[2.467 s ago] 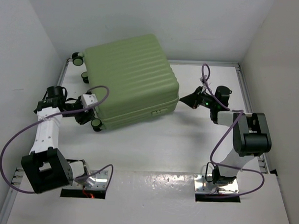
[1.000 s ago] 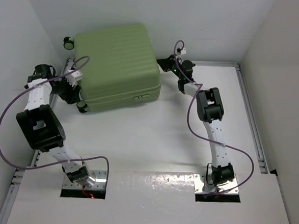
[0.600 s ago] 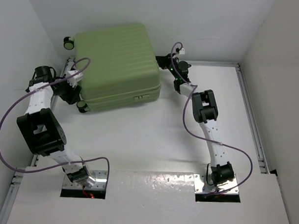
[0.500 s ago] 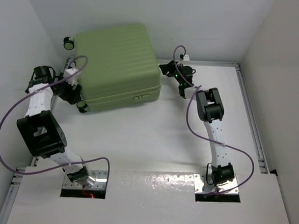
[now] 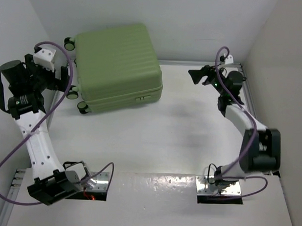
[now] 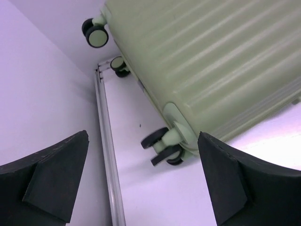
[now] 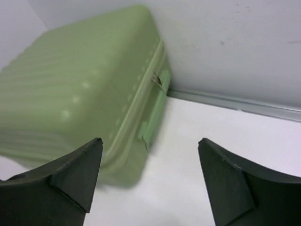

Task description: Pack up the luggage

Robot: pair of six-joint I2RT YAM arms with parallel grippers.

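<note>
Top cam: pale green ribbed hard-shell suitcase [image 5: 115, 62] lies shut at far-left of white table [image 5: 165, 138].
L wrist: left gripper [image 6: 142, 141] spread wide, empty, near its black wheels [image 6: 162, 147].
R wrist: right gripper [image 7: 149, 141] spread, empty, facing suitcase side.

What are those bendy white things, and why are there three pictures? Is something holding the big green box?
The bendy white things are a robot's left arm and right arm. One picture looks down from above. The other two come from little cameras on each arm's wrist. The green box is a suitcase with small wheels, lying closed on a white table. The left gripper and the right gripper are both open and hold nothing. Each faces the suitcase from its own side.
</note>
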